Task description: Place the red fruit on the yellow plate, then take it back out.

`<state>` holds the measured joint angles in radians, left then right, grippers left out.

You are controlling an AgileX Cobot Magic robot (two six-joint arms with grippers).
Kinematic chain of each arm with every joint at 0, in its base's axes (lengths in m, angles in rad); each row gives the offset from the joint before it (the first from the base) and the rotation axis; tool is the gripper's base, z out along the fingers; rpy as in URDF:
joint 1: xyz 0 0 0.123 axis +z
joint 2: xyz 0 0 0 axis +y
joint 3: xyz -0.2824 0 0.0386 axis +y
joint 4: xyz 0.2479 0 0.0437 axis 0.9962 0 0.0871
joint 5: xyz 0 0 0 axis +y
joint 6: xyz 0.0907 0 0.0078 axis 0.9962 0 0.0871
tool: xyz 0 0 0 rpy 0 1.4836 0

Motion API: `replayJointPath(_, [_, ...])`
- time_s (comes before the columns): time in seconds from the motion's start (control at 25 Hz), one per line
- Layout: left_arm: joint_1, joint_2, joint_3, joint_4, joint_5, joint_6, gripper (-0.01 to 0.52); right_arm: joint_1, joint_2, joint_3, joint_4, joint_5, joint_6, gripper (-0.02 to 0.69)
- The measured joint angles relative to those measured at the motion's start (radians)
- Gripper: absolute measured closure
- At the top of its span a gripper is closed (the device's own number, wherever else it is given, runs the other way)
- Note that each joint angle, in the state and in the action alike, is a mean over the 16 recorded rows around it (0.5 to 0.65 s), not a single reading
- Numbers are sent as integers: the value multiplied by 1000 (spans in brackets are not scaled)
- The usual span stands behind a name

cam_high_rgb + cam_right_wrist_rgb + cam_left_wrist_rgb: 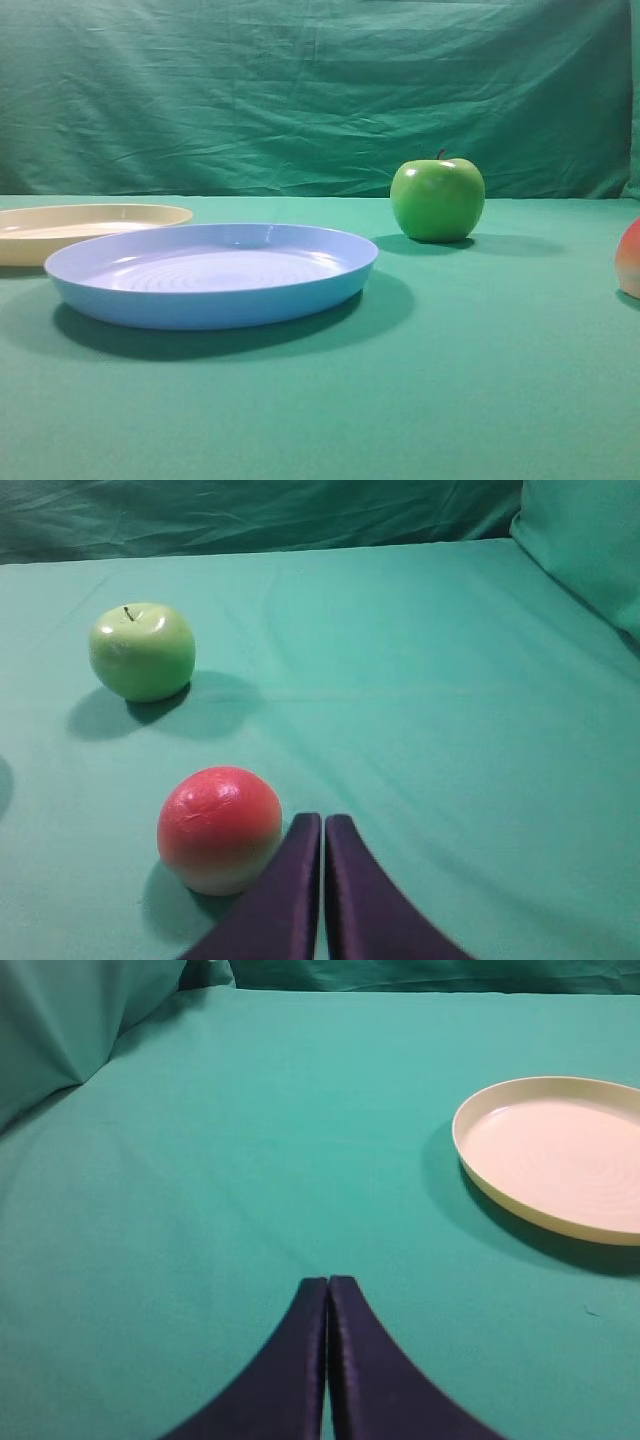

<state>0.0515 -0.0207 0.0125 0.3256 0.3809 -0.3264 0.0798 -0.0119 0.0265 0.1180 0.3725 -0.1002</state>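
Table [480, 400]: covered in green cloth, with a green drape hung behind.

Yellow plate [60, 232]: set on the table at the 9 o'clock edge of the high view, nothing seen on it; partly hidden behind the blue plate. In the left wrist view it is placed at 2 o'clock of the left gripper, well apart.

Blue plate [212, 274]: set left of centre, nothing seen on it.

Green apple [437, 199]: stood upright, stem up, at 2 o'clock of the blue plate, apart from it.

Red fruit [219, 829]: rested on the table, cut by the 3 o'clock edge of the high view; the apple is seen at 11 o'clock of it in the right wrist view, well apart.

Left gripper [328, 1282]: jaws pressed together, nothing held.

Right gripper [322, 820]: jaws clenched, nothing held; the fruit is seen just beside them at 9 o'clock.
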Motion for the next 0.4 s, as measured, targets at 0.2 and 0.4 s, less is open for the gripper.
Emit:
replayJointPath(0.2, [0,0,0,0,0,0,514,0,0,0,-1,0,0,665])
replayJointPath(0.4, [0,0,0,0,0,0,514,0,0,0,-1,0,0,665])
